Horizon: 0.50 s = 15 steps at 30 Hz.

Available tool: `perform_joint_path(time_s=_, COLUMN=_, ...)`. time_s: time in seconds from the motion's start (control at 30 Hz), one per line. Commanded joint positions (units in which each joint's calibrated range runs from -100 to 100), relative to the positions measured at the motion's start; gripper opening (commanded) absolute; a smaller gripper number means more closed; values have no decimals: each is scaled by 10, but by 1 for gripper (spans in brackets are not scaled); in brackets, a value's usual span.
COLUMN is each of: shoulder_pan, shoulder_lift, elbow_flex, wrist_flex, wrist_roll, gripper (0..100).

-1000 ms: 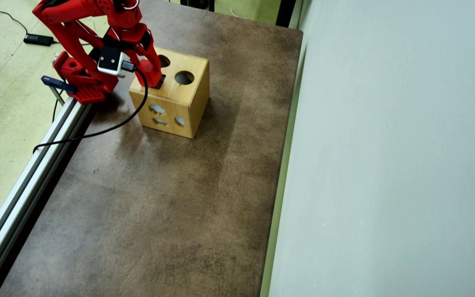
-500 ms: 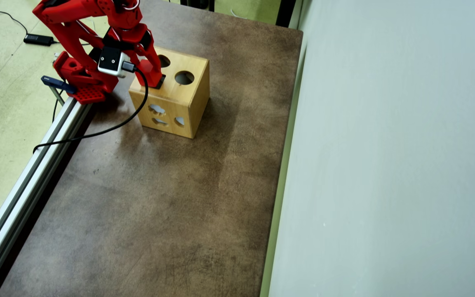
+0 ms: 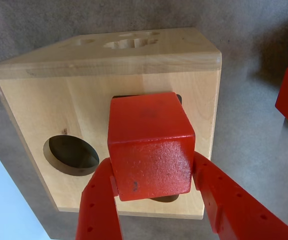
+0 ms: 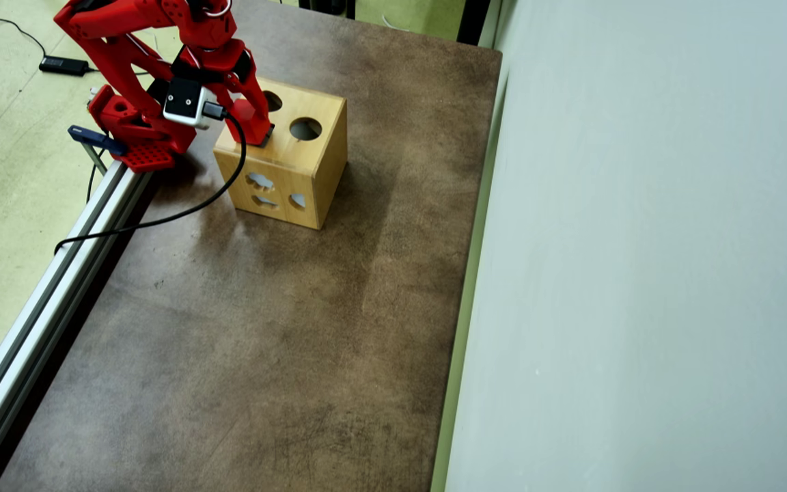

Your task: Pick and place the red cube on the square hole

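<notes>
I see one wooden box [image 4: 284,160] on my brown table [image 4: 264,342]. My gripper [image 4: 259,133] sits over its top face, beside a round hole [image 4: 305,128].

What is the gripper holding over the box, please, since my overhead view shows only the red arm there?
Observer: In the wrist view, the gripper is shut on the red cube, with one finger on each side.
Operator: Thank you. Is the cube lined up with the square hole?
Observer: It covers the square hole almost wholly. Only a thin dark strip shows past the cube's far edge, on the top of the wooden box. I cannot tell whether it has started to enter.
</notes>
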State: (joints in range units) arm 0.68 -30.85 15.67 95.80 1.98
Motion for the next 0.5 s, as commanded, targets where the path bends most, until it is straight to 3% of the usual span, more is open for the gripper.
perform_joint_path(time_s=0.0, shoulder_pan=-19, shoulder_lift=-1, elbow_flex=-4, wrist_flex=-8, wrist_roll=-1, gripper=2)
perform_joint_path(time_s=0.47, shoulder_pan=-22, shoulder_lift=-1, elbow_flex=-3, wrist_flex=-8, wrist_roll=-1, gripper=2)
